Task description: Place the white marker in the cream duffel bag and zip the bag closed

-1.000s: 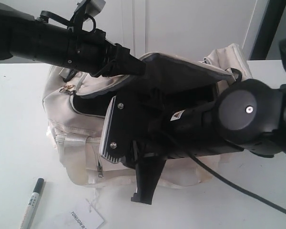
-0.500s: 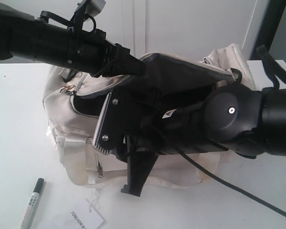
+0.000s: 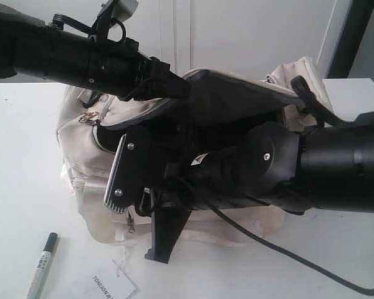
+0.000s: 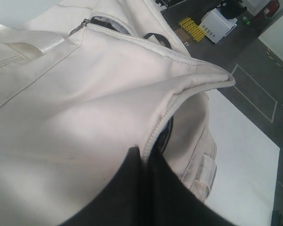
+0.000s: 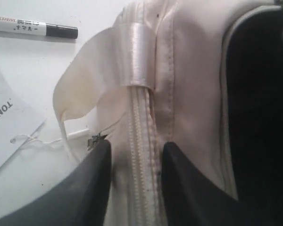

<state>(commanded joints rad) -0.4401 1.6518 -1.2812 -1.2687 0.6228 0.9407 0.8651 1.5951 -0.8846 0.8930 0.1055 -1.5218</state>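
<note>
The cream duffel bag (image 3: pixel 81 128) lies on the white table with its top flap lifted and the dark lining showing. My left gripper (image 3: pixel 177 89) is shut on the flap's zip edge (image 4: pixel 153 136) and holds it up. The white marker (image 3: pixel 42 265) lies on the table in front of the bag's left end, and the right wrist view shows it as well (image 5: pixel 35 27). My right gripper (image 3: pixel 161 246) hangs open over the bag's front side. Its fingers (image 5: pixel 96 174) straddle a side zip seam (image 5: pixel 141 141) on the cream fabric, well apart from the marker.
A white printed paper tag (image 3: pixel 115 285) on a thin string lies on the table beside the marker. A shiny cream strap loop (image 5: pixel 137 56) crosses the side zip. The right arm's black cable (image 3: pixel 287 261) trails across the table on the right.
My right arm has swung left and lower across the bag's front, toward the end nearest the marker. The left gripper, bag flap and marker have stayed put.
</note>
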